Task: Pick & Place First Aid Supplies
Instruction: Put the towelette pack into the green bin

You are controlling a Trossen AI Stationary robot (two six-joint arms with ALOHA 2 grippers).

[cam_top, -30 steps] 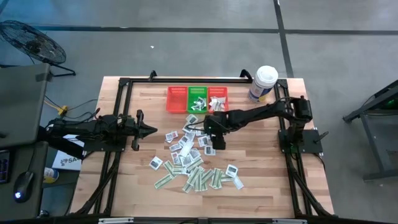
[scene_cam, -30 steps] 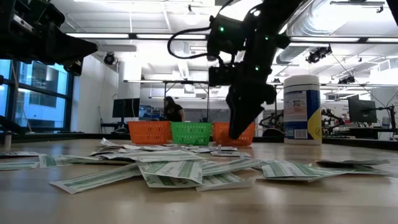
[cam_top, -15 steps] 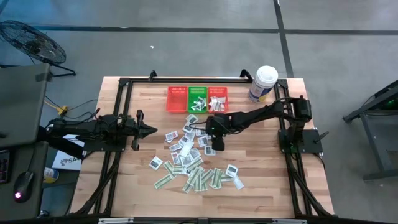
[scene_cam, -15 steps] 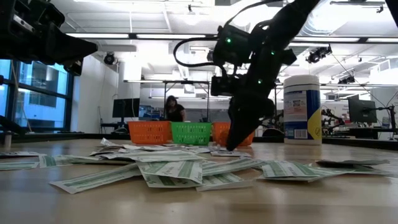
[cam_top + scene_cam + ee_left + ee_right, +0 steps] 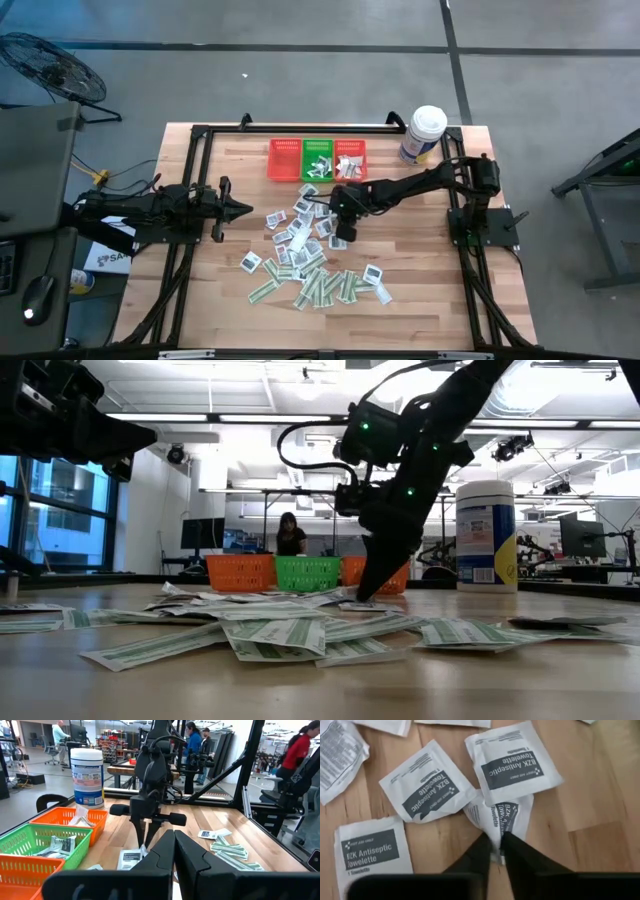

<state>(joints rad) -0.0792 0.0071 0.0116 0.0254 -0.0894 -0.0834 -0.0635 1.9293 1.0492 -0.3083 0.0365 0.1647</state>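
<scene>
White antiseptic towelette packet (image 5: 496, 817), dark-printed and crumpled, is pinched by the right gripper (image 5: 493, 851).

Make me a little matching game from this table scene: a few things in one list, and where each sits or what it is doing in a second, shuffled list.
Things
1. right gripper
2. left gripper
3. white tub
4. green basket

Places or states
A. between the two orange baskets
B. standing at the table's far right corner
C. pinching a white antiseptic towelette packet on the wood
D. shut, holding nothing, over the table's left side

Pairs: 1-C, 2-D, 3-B, 4-A
</scene>
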